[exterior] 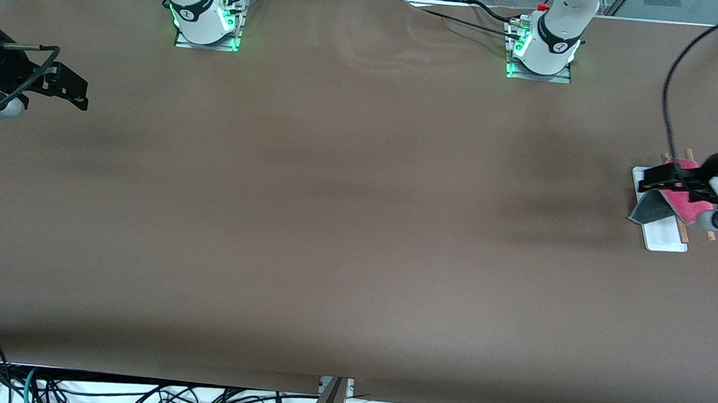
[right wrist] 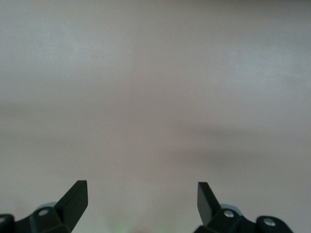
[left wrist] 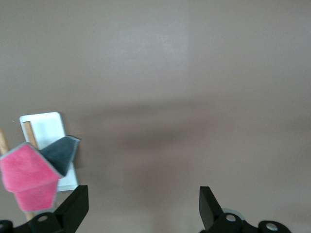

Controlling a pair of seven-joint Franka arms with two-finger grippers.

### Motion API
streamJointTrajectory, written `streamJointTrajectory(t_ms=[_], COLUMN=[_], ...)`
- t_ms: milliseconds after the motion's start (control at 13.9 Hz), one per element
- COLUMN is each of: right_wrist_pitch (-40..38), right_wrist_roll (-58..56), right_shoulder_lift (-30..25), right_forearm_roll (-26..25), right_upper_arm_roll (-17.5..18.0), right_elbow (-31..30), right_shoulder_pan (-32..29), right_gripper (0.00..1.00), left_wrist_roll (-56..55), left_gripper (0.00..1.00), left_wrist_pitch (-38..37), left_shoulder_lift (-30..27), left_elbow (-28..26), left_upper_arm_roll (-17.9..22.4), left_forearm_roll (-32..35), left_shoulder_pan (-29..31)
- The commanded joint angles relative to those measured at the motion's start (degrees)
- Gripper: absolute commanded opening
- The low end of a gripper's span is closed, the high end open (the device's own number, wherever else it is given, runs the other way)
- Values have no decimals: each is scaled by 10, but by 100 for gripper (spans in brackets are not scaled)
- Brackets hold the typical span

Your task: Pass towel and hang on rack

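Observation:
The pink-red towel [exterior: 681, 202] lies draped over the rack's two brown rods [exterior: 684, 234], and one corner is folded so its grey underside [exterior: 652, 210] shows. The rack's white base [exterior: 665, 237] stands at the left arm's end of the table. My left gripper [exterior: 658, 177] is open and empty, up in the air over the rack's edge. In the left wrist view the towel [left wrist: 26, 174] and the base [left wrist: 46, 128] lie beside one finger of the left gripper [left wrist: 143, 191], apart from it. My right gripper [exterior: 70, 89] waits open and empty at the right arm's end; in its wrist view [right wrist: 141, 187] only bare table shows.
The brown table [exterior: 357, 227] stretches between the two arm bases [exterior: 207, 20] [exterior: 543, 50]. A black cable [exterior: 669, 109] hangs in an arc above the rack. Loose cables [exterior: 130, 394] lie below the table's front edge.

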Motion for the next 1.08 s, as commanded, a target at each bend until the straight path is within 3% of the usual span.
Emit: streamJointTrajectory(t_ms=[0, 143, 287, 430, 645, 1004], right_wrist_pitch=[-4, -4, -5, -4, -4, -4], right_wrist_roll=[-9, -9, -10, -9, -9, -9], right_shoulder_lift=[3, 3, 3, 3, 3, 3], right_forearm_roll=[-3, -3, -2, -3, -3, -3], right_upper_arm_roll=[8, 8, 8, 8, 8, 8], right_elbow=[13, 13, 13, 13, 13, 13], right_shoulder_pan=[-8, -8, -8, -8, -8, -8], right_gripper=[100, 100, 100, 100, 100, 100], left_wrist_roll=[-17, -15, -15, -15, -13, -14], left_gripper=[100, 100, 100, 100, 100, 100], left_wrist_pitch=[38, 77, 92, 101, 153, 145], left_shoulder_lift=[-45, -57, -74, -106, -161, -149], left_elbow=[-14, -20, -31, -75, -164, -152], left_upper_arm_roll=[185, 288, 391, 456, 490, 486], left_forearm_roll=[-43, -89, -93, -95, -95, -95], left_shoulder_pan=[-166, -232, -321, -364, -396, -398])
